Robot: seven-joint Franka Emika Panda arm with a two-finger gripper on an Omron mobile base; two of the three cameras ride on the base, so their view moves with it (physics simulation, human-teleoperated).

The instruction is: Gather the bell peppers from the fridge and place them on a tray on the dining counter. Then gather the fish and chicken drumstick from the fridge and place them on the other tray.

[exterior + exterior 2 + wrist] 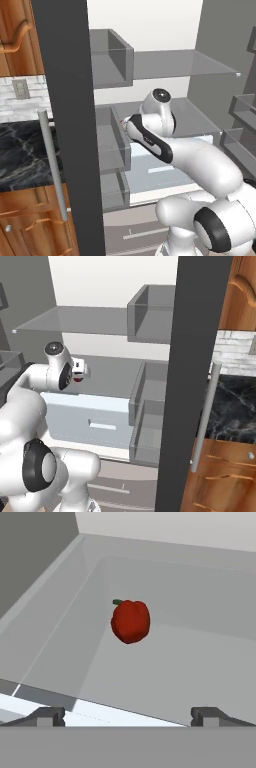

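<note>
Pepper [130,621] sits alone on the fridge shelf [190,662], stem tipped up and back, well apart from the walls and ahead of the gripper [128,716]. The jaws stand wide and hold nothing, presumably set to straddle that pepper on the way in. From the hand view the pepper is plain; from the right base view only a red speck shows beside the wrist [76,370].
</note>
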